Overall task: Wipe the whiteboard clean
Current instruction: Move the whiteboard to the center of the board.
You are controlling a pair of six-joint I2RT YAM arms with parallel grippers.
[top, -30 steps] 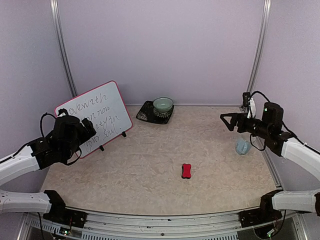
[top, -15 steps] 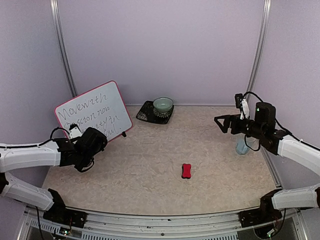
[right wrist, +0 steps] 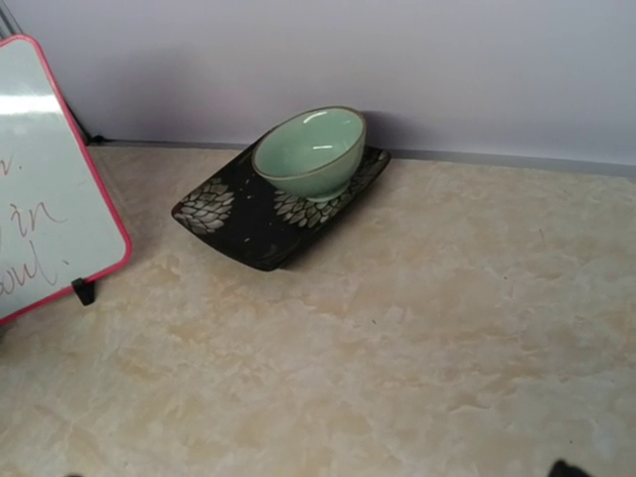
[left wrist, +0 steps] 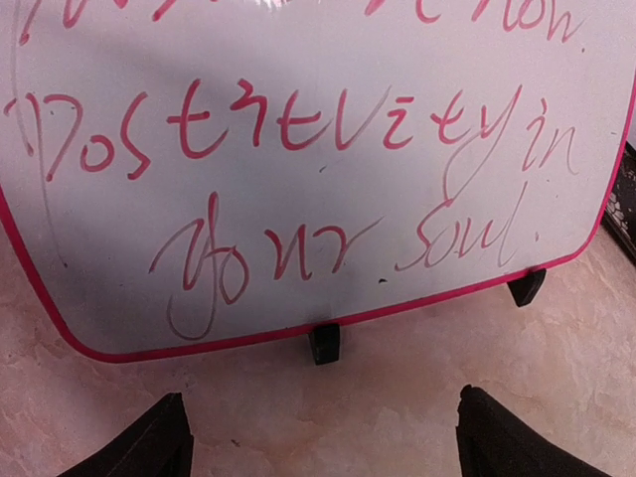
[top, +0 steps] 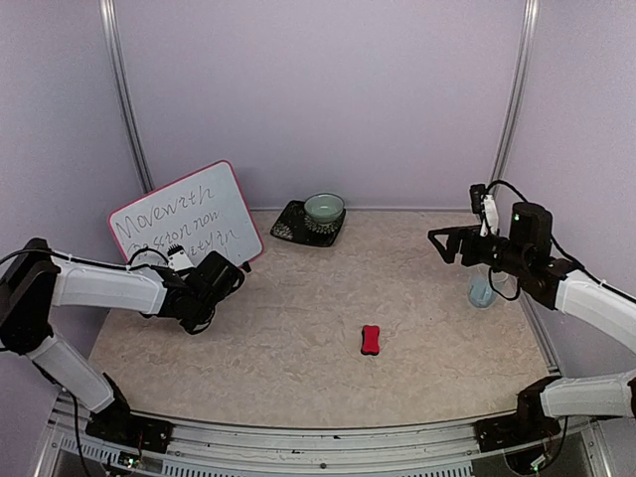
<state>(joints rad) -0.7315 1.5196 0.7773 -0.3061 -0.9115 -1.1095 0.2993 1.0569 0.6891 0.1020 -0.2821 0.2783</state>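
Pink-framed whiteboard (top: pixel 186 221) stands tilted at far left of the marbled table (top: pixel 298 388), and I see handwriting all over it. My left gripper (left wrist: pixel 320 417) sits low, just before the board's bottom edge, fingers wide apart, nothing held. Right gripper (top: pixel 444 244) hangs at right, spread wide, empty. Red eraser (top: pixel 371 340) lies mid-table, well apart from both.
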